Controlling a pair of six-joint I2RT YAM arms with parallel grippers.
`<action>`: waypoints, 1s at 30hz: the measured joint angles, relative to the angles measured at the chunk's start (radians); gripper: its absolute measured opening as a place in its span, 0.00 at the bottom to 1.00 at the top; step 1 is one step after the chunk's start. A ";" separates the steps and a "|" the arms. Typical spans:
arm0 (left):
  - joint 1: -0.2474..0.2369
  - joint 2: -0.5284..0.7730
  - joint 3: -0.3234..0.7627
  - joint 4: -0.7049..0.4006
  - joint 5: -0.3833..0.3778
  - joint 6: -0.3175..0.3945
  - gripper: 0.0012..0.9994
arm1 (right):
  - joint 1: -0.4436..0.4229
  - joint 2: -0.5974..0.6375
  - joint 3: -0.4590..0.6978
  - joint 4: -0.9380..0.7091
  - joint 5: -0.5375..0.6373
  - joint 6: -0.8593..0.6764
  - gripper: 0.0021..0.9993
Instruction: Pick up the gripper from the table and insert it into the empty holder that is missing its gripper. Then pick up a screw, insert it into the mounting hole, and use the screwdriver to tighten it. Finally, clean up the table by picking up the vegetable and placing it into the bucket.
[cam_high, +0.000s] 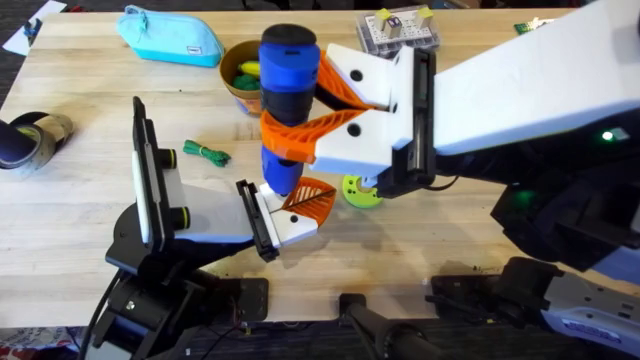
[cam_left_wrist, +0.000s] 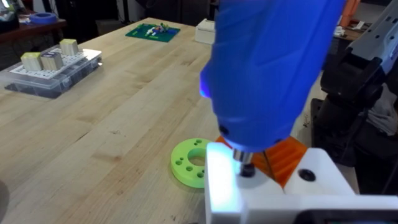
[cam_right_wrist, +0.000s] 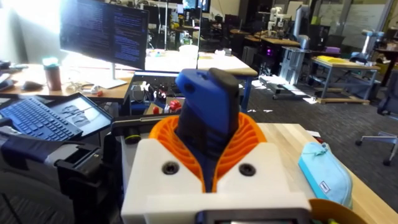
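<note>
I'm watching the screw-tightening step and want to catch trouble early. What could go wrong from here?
The screwdriver is upright, clamped by the right gripper, its tip down on the white holder; a small tilt could make it slip off the screw. The orange gripper sits right beside the tip and might get pushed. The green disc lies close by and could be knocked.

right arm: reaches across the middle from lower right, gripper (cam_high: 305, 105) clamped on the screwdriver (cam_high: 287, 75), held upright | left arm: low, extended right from lower-left base, wrist near table
</note>
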 joint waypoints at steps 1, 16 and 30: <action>0.000 0.000 0.000 -0.005 -0.001 0.000 0.02 | 0.001 0.001 0.000 -0.004 -0.001 -0.002 0.04; 0.000 0.002 0.000 -0.012 -0.001 -0.007 0.02 | -0.017 -0.036 -0.010 0.047 0.001 0.002 0.04; 0.000 0.002 0.000 -0.012 -0.001 -0.007 0.02 | -0.017 -0.036 -0.010 0.029 0.001 0.045 0.05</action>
